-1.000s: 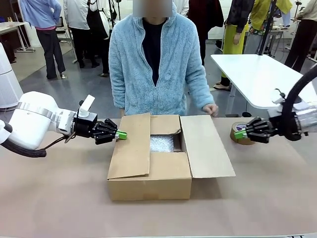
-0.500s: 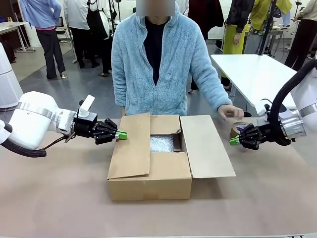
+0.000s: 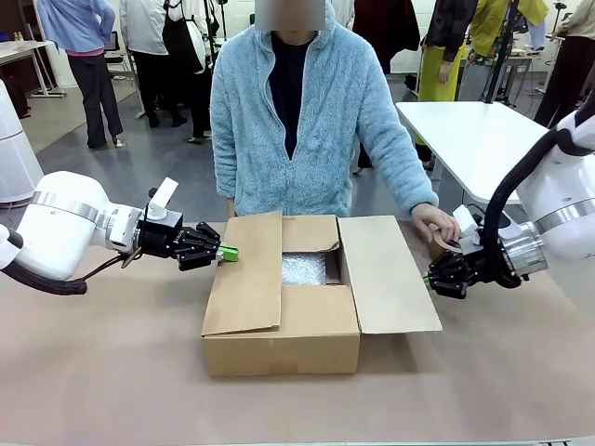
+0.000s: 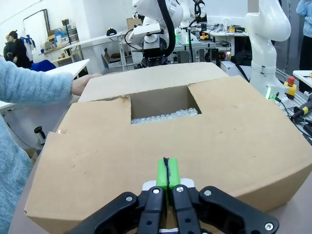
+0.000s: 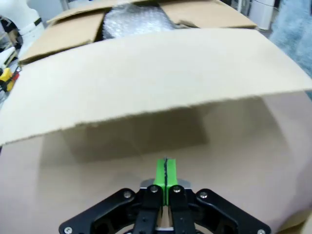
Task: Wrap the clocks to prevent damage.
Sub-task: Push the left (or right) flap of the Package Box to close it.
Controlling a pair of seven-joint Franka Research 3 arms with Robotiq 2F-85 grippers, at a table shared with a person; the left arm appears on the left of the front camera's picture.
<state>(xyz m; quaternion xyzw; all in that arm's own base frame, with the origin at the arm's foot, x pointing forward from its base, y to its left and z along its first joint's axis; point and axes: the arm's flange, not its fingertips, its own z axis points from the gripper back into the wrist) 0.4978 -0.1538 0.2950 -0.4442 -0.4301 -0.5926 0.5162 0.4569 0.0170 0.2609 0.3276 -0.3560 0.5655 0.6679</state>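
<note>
Front view: an open cardboard box sits between left gripper (image 3: 229, 252) and right gripper (image 3: 429, 277).

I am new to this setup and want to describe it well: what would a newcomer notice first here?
The open cardboard box in the middle of the table draws the eye, with the bubble-wrap bundle showing inside. The left gripper and the right gripper, both shut, point at its flaps from either side. Behind it stands a person in a light blue fleece, one hand near the right gripper.
</note>
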